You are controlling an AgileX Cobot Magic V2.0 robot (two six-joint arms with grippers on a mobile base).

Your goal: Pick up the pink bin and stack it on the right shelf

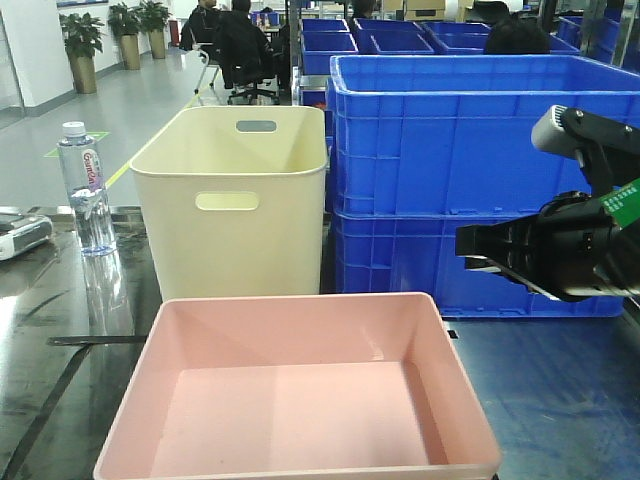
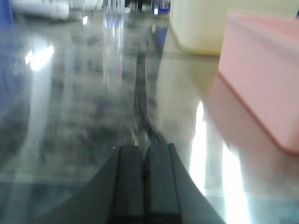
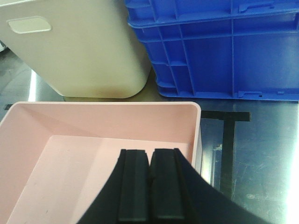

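The pink bin (image 1: pixel 300 400) is empty and upright at the near middle of the dark platform. The platform is glossy black on the left (image 1: pixel 60 340) and dull dark blue on the right (image 1: pixel 560 400). My right gripper (image 1: pixel 468 250) is shut and empty, up and to the right of the bin. In the right wrist view the gripper (image 3: pixel 149 151) hovers over the right part of the bin's inside (image 3: pixel 56 163). My left gripper (image 2: pixel 145 148) is shut and empty, low over the glossy black surface (image 2: pixel 84 107), with the bin's wall (image 2: pixel 261 74) to its right.
A tall cream tub (image 1: pixel 235 200) with handle slots stands right behind the pink bin. Stacked blue crates (image 1: pixel 470 170) stand at the back right. A water bottle (image 1: pixel 85 185) and a small white device (image 1: pixel 20 235) sit at the left. Black tape (image 3: pixel 227 140) marks the surface.
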